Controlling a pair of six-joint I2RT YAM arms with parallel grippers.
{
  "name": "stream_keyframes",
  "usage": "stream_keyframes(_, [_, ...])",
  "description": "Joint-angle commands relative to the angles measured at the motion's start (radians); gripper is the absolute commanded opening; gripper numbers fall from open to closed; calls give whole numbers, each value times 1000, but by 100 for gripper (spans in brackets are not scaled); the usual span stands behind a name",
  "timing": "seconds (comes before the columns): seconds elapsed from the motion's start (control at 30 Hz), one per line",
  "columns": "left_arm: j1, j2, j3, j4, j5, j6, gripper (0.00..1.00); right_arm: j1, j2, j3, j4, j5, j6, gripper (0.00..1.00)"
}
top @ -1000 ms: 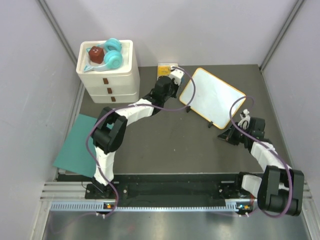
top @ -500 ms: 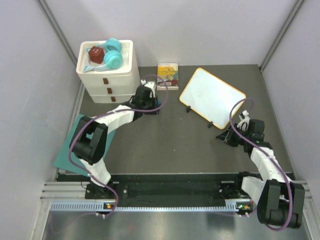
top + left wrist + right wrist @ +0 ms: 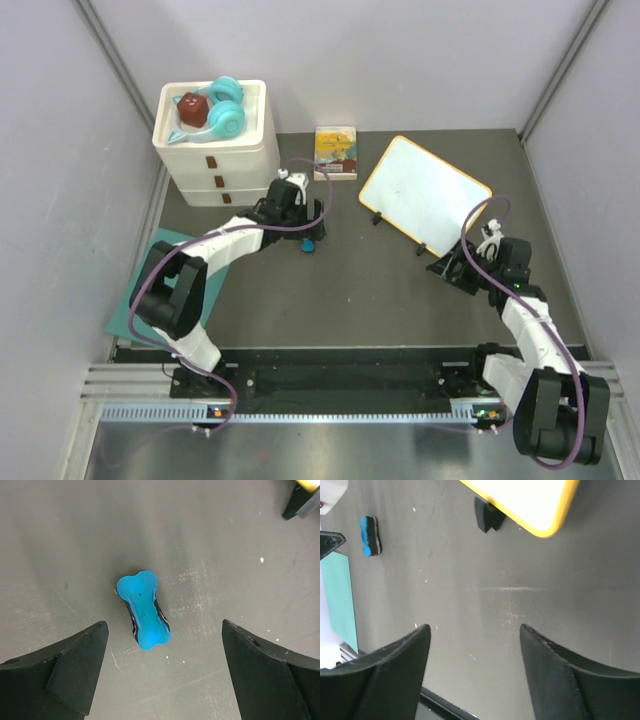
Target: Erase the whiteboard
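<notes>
Whiteboard (image 3: 425, 195) stands far right on the table (image 3: 380, 290). My left pincer (image 3: 165, 624) is released, blue eraser (image 3: 143, 611) lying loose between its fingers; my right pincer (image 3: 474, 626) released, empty. Book (image 3: 336, 152), overhead view only; cover print illegible.

Left end effector (image 3: 163, 626) opened, blue eraser (image 3: 143, 611) dropped, right end effector (image 3: 475, 627) opened

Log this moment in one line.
left gripper: open over eraser | eraser: loose on table | right gripper: open, empty, near whiteboard | whiteboard: looks clean
</notes>
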Motion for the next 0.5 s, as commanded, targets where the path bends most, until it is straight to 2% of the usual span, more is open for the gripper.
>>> stream_keyframes(0.0, [22,-86,14,-14,-64,-28,99,7,-39,69,20,9,-11,74])
stream_keyframes(0.07, [26,-93,25,-49,-76,-56,99,9,-56,69,26,10,-8,77])
stream_keyframes(0.13, [26,-110,29,-99,-80,-75,99,9,-89,62,32,18,1,86])
stream_keyframes(0.23, [26,-171,-41,-60,-43,-59,99,9,-126,54,57,32,17,99])
stream_keyframes(0.47, [42,-323,-156,8,-77,-20,99,7,-110,117,60,101,0,99])
